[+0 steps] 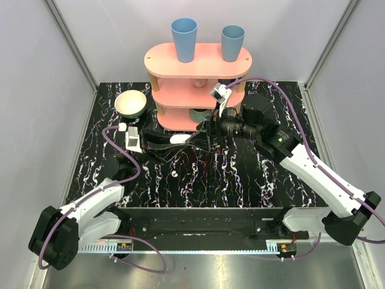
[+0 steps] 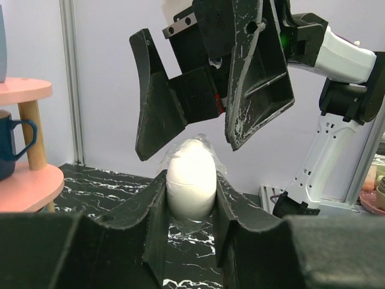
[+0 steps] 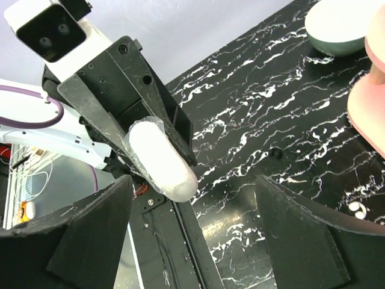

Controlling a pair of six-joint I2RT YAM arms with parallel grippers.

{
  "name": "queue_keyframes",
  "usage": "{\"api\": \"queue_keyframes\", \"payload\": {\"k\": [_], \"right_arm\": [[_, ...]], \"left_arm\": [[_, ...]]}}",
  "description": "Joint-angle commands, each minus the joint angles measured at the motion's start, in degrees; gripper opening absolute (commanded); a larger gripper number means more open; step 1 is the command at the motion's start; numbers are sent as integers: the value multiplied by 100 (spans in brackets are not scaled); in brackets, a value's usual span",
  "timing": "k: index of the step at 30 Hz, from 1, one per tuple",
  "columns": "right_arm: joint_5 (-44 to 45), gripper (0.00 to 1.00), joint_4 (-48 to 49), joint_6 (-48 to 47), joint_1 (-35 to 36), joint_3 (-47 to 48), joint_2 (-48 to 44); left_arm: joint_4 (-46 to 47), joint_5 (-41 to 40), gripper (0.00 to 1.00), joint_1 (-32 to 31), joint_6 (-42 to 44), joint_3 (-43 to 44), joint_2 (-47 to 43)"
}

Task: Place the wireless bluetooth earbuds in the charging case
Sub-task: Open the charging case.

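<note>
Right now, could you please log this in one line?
left gripper shut on charging case; right gripper open, facing it; earbud on table

Non-task items: pink three-tier shelf (image 1: 207, 65) at the back of the black marble tabletop (image 1: 240, 174). Two blue cups on the top tier, upright, well apart: left one (image 1: 184, 39), right one (image 1: 233, 42). Dark mug (image 1: 200, 114) sits on the middle tier (handle visible in the left wrist view). Cream-lined bowl (image 1: 131, 103) on the tabletop just left of the shelf, not touching it.
</note>
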Motion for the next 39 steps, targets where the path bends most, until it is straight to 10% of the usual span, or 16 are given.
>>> {"api": "queue_keyframes", "payload": {"k": [1, 39], "right_arm": [[-25, 89, 180, -11, 171, 326, 39], [1004, 90, 689, 235, 294, 150, 126]], "left_arm": [[1640, 148, 0, -16, 426, 120, -164], [1719, 376, 0, -122, 365, 172, -533]]}}
